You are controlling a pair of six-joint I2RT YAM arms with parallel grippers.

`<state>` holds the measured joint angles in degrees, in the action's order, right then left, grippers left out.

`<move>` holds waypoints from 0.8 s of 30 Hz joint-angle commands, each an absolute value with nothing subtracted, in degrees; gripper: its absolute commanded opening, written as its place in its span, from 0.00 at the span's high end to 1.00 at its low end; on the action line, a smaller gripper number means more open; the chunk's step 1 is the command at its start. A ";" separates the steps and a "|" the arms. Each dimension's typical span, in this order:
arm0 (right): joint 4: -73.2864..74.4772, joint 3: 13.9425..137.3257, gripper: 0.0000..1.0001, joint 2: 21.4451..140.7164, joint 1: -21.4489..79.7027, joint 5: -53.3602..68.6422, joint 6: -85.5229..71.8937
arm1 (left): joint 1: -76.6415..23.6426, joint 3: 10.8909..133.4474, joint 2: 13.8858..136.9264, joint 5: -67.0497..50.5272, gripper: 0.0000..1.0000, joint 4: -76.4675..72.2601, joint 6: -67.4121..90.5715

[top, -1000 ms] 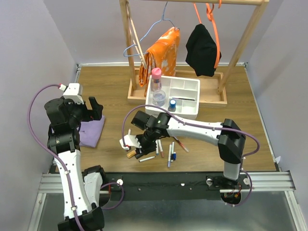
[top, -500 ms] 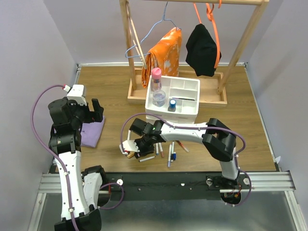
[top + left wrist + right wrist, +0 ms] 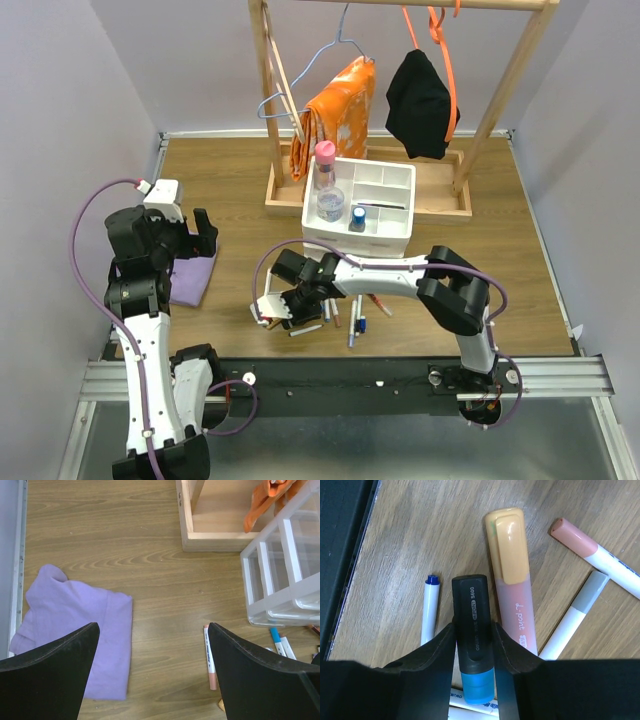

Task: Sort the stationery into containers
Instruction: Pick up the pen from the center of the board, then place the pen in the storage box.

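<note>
Right now the right gripper point(image 3: 474, 635) is hanging low over the scattered pens point(image 3: 352, 322) near the front edge of the table point(image 3: 520, 260). Its 2 fingers point(image 3: 436, 650) are standing part open on either side of a blue highlighter point(image 3: 471, 605) with a black cap, not yet clasping it where cap is meeting barrel. Whether it is resting on the wood or riding clear of it, I cannot tell. An orange highlighter point(image 3: 512, 580) is lying just beside it, with a thin white pen point(image 3: 430, 610) on the other side. The blue highlighter is looking light, stiff and smooth-sided, so holding across its middle is probably serving best; pinching nearer one end is risking a swivel. The white tray point(image 3: 385, 238) is standing farther back, well apart. The left gripper point(image 3: 152, 630) is hovering spread wide, grasping nothing, above the purple cloth point(image 3: 75, 630).
</note>
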<state>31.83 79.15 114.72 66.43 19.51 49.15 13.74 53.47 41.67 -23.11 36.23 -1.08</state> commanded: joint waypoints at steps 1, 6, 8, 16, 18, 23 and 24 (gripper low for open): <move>33.66 74.45 0.58 116.46 66.97 15.74 51.07 | 13.45 52.03 41.22 -23.73 0.01 35.86 -1.23; 34.62 74.70 0.80 113.22 67.06 16.08 49.93 | 13.45 52.38 41.57 -23.99 0.01 35.95 -1.49; 36.29 78.03 0.82 110.75 67.06 16.70 48.78 | 13.54 53.35 41.92 -24.43 0.01 36.65 -2.02; 47.37 103.16 0.87 101.78 67.06 23.56 40.01 | 13.36 56.51 43.94 -26.10 0.01 36.83 -3.60; 44.67 106.59 0.91 98.71 66.89 23.47 35.10 | 13.36 56.95 44.38 -26.54 0.01 36.56 -3.60; 40.69 113.01 0.95 94.66 66.88 16.02 27.17 | 13.36 58.09 45.61 -27.25 0.01 34.72 -2.99; 40.78 113.72 0.95 93.79 66.80 11.65 26.81 | 13.36 58.10 45.62 -27.25 0.01 34.37 -2.64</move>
